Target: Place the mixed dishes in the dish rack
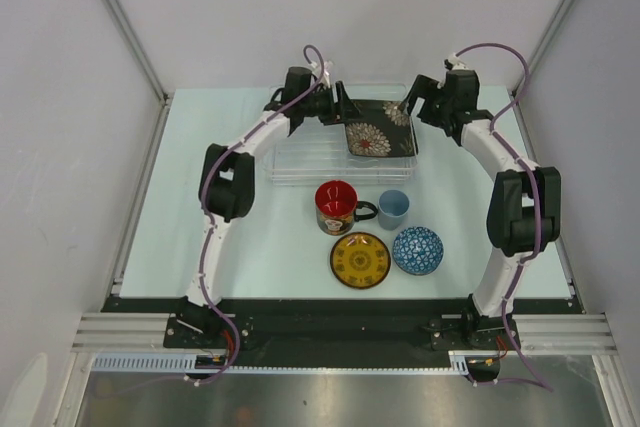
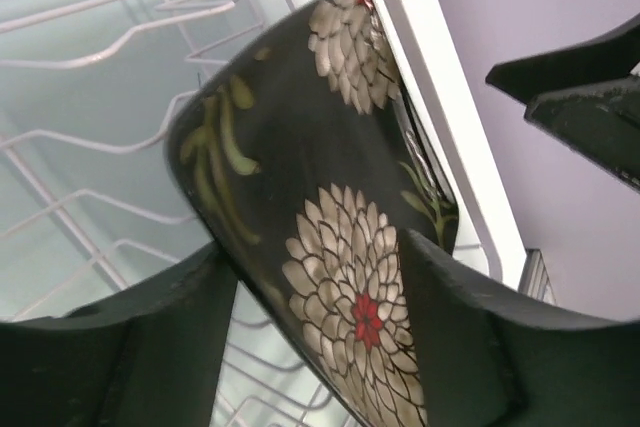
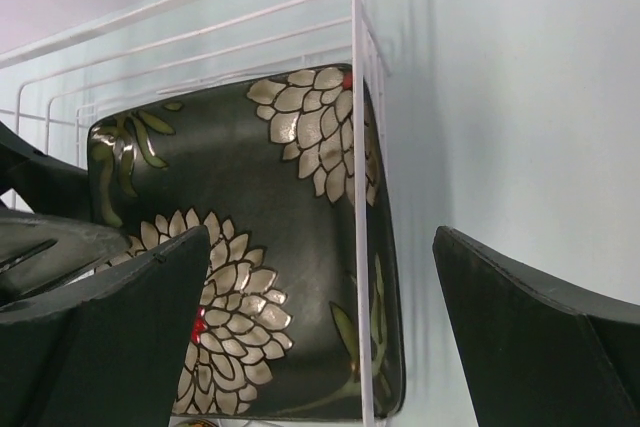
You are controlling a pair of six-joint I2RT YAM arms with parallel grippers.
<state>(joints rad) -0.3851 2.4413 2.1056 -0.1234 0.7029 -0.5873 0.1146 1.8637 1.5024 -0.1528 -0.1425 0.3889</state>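
Observation:
The black square floral plate [image 1: 378, 129] stands tilted at the right end of the clear dish rack [image 1: 300, 162]. My left gripper [image 1: 345, 109] is closing on the plate's left edge. In the left wrist view the plate [image 2: 300, 167] runs slantwise between my gripper's [image 2: 315, 257] fingers, above the rack wires [image 2: 100, 47]. My right gripper [image 1: 408, 102] is open and empty at the plate's far right corner. In the right wrist view it [image 3: 320, 237] straddles the rack's rim [image 3: 355, 97], with the plate [image 3: 250, 177] behind it.
In front of the rack on the table stand the red mug [image 1: 336, 205], the small light-blue cup [image 1: 393, 208], the yellow saucer [image 1: 360, 259] and the blue-white bowl [image 1: 417, 250]. White walls close in on the left, back and right.

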